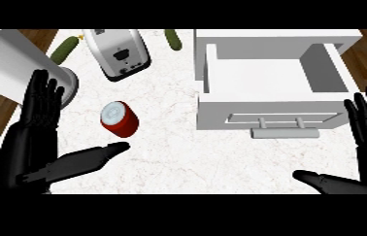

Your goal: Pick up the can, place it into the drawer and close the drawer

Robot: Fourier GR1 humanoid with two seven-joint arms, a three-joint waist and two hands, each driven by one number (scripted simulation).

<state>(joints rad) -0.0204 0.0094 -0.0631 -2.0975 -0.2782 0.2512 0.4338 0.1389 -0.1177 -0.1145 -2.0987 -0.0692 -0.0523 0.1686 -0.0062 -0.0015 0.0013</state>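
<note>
From the head view, the left hand point(34, 133) is spread open, holding nothing, thumb angled toward the red can point(119, 118) on the counter point(193, 162) to frame a grasp, while the drawer point(272, 114) stands pulled out to receive it, with the right hand point(328, 182) open beside it.

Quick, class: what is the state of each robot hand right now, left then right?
Left robot hand: open, holding nothing; the can lies just beyond its thumb.
Right robot hand: open, holding nothing.

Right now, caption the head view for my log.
Red can on the counter near the open left hand; drawer open, right hand open beside it.
</note>
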